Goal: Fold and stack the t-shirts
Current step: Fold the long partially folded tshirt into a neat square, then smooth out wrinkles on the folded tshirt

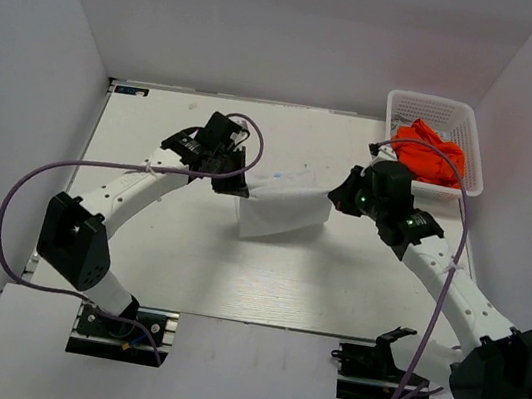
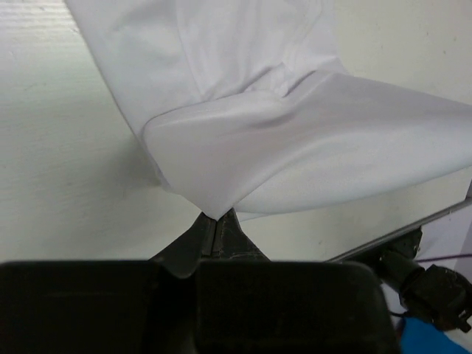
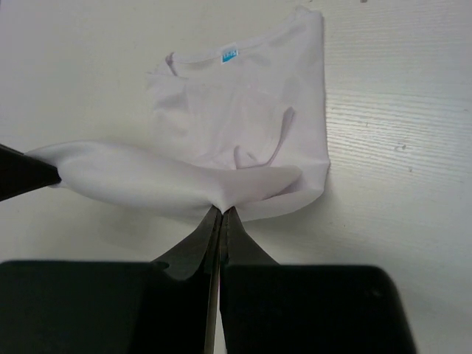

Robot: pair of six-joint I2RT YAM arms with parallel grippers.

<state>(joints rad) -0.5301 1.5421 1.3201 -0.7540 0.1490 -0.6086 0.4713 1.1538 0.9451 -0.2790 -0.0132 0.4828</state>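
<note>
Both arms are on it. The left pincer (image 2: 216, 221) is pinched tight on one corner of the white t-shirt (image 1: 283, 209), and the right pincer (image 3: 222, 212) is clamped just as tight on the other. The held hem hangs lifted between them over the middle of the desk (image 1: 232, 285), its long axis running 9 to 3 o'clock. Beyond it the rest of the shirt lies flat, collar (image 3: 203, 59) at 12 o'clock from both pincers — so the fold likely goes straight away, hem over to collar, arms kept level. Farther out at 2 o'clock, the orange t-shirt (image 1: 433, 153) sits bunched in the basket (image 1: 393, 113) — nearer the right arm.
</note>
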